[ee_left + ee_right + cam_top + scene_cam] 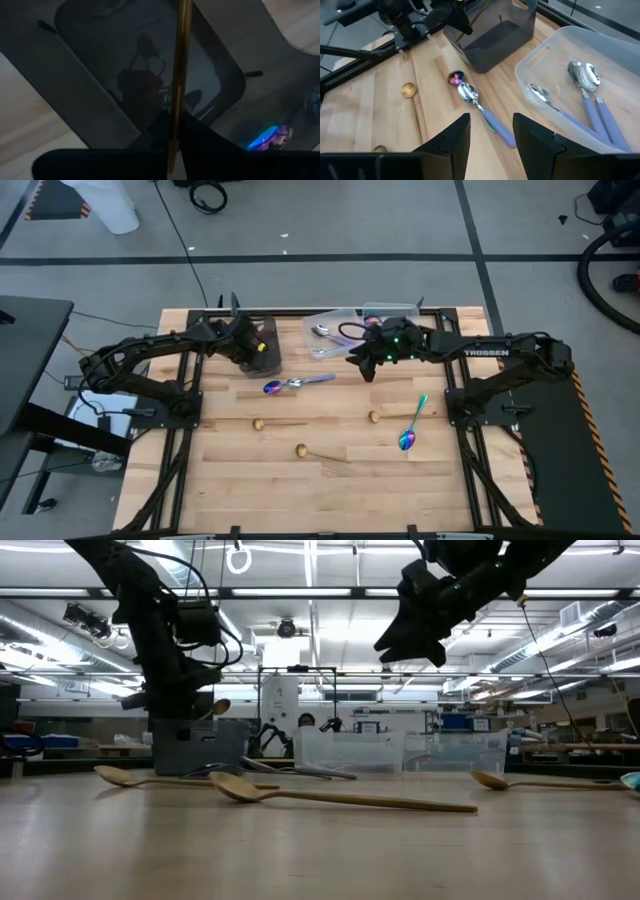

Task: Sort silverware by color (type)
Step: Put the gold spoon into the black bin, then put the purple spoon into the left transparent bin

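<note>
Left end effector (172,145) clamps gold spoon (179,75) over dark bin (266,350). Right end effector (490,135) open, empty. Silver spoons (585,75) binned. Worktop (330,480) strays: three gold, two rainbow, one silver.

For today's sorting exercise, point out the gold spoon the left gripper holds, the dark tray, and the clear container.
gold spoon (180,70), left wrist view, handle
dark tray (492,42), right wrist view, side wall
clear container (540,60), right wrist view, rim
</note>
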Available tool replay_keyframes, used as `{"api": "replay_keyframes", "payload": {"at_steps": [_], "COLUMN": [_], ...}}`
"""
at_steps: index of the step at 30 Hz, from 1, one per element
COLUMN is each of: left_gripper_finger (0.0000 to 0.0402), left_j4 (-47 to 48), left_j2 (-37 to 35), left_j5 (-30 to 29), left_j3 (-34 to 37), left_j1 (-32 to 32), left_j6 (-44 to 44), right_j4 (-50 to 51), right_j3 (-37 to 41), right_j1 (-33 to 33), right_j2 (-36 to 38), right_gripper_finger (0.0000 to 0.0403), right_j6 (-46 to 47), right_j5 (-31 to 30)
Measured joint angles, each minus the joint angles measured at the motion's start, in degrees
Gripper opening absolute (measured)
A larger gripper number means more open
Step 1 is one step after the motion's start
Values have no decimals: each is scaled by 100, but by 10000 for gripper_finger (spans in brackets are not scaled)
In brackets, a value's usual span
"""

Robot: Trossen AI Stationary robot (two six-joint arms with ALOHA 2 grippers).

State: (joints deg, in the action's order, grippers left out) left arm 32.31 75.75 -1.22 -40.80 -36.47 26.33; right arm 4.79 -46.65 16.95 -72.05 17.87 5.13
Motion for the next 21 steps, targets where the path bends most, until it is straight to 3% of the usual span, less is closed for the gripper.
{"api": "replay_keyframes", "payload": {"at_steps": [13, 21], "left_gripper_finger": [37, 94], "left_j4": [2, 3], "left_j2": [0, 0], "left_j5": [81, 162], "left_j3": [0, 0], "left_j1": [0, 2], "left_j6": [-1, 2], "right_j4": [95, 427], "right_j3": [-2, -7], "right_j1": [-120, -120], "right_j2": [7, 26], "right_gripper_finger": [158, 158], "right_j6": [-100, 13], "right_j5": [-256, -257]}}
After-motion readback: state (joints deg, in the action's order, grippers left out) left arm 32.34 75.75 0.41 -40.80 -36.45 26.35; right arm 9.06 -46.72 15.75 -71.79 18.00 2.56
